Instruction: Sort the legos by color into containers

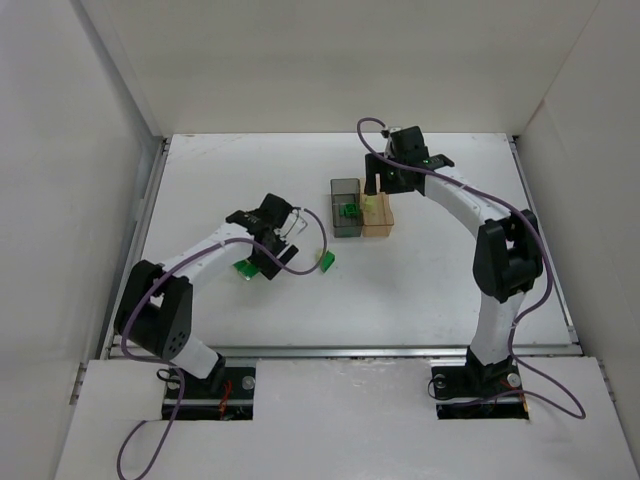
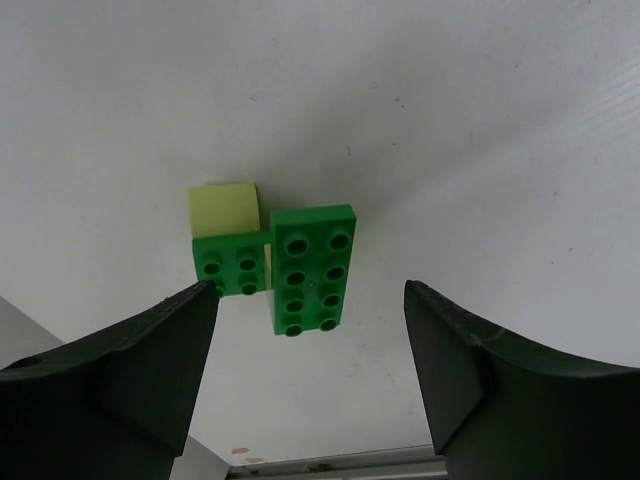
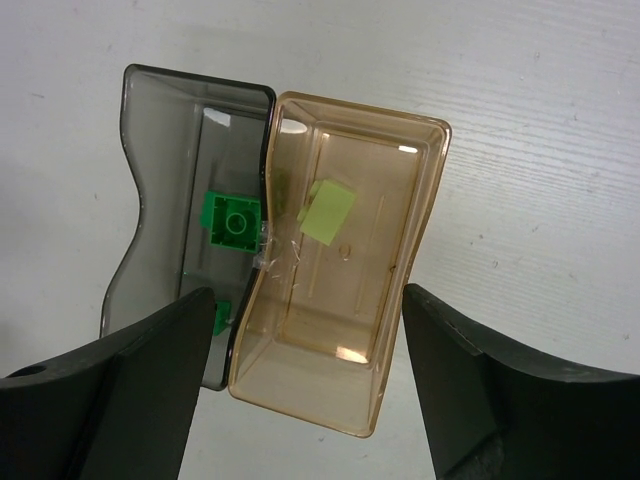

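Note:
My left gripper (image 2: 310, 350) is open and empty, hovering just short of a cluster of legos on the table: a long dark green brick (image 2: 312, 268), a small dark green brick (image 2: 232, 265) and a pale yellow-green brick (image 2: 224, 210). The overhead view shows this gripper (image 1: 262, 255) over the cluster (image 1: 250, 268). My right gripper (image 3: 310, 370) is open and empty above the two adjoining containers. The smoky grey container (image 3: 160, 200) holds a dark green brick (image 3: 232, 220). The pale orange container (image 3: 400, 240) holds a pale yellow-green brick (image 3: 330, 210).
Another dark green brick (image 1: 326, 261) lies beside a pale yellow-green brick on the table between the cluster and the containers (image 1: 360, 210). A second green piece (image 3: 220, 315) shows partly in the grey container. White walls enclose the table on three sides.

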